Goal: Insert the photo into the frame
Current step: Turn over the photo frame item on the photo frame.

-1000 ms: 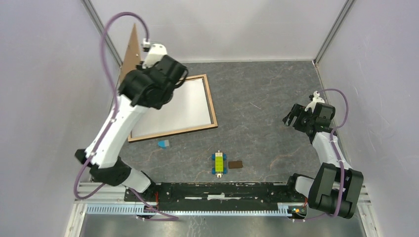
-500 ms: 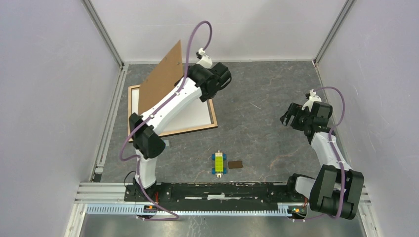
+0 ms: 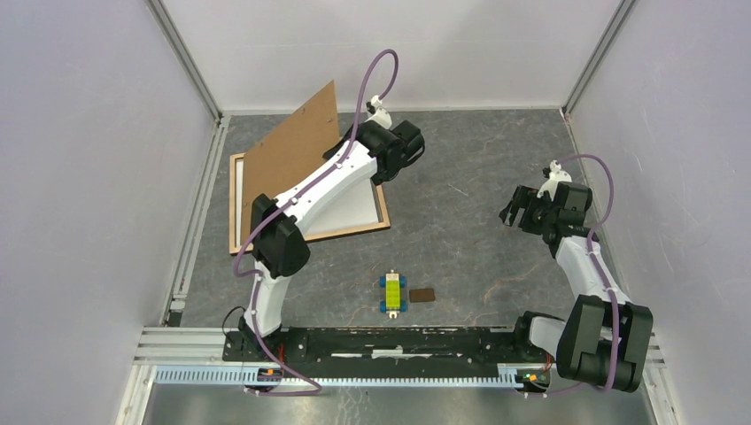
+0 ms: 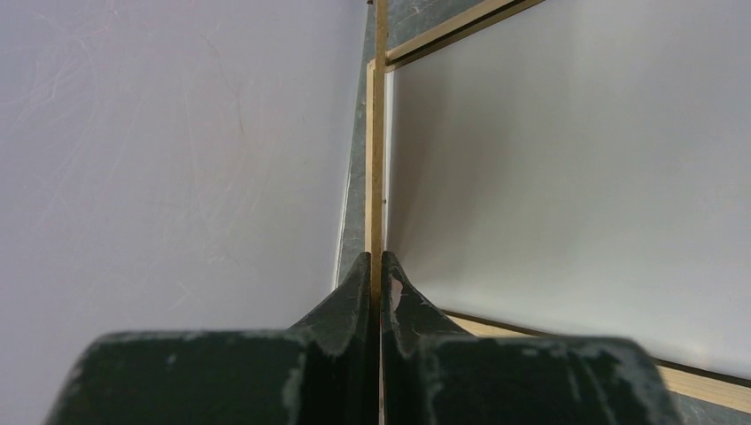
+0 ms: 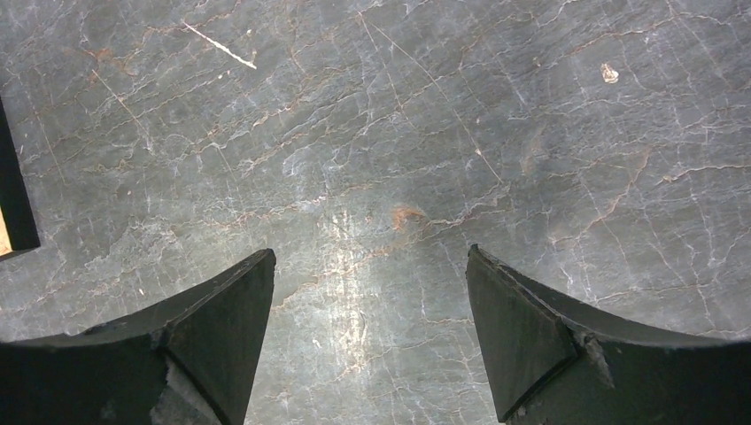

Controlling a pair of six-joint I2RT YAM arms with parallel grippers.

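Tan frame (image 3: 354, 232) flat, lengthwise left-right

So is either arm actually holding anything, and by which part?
The left tool pinches the brown backing board by its thin edge, with the board tilted over the frame. The right tool is open, holding nothing.

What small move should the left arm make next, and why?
Probably lower the backing board flat onto the frame: the left gripper pinches its edge, it hangs tilted above the frame, and a white sheet already lies inside.
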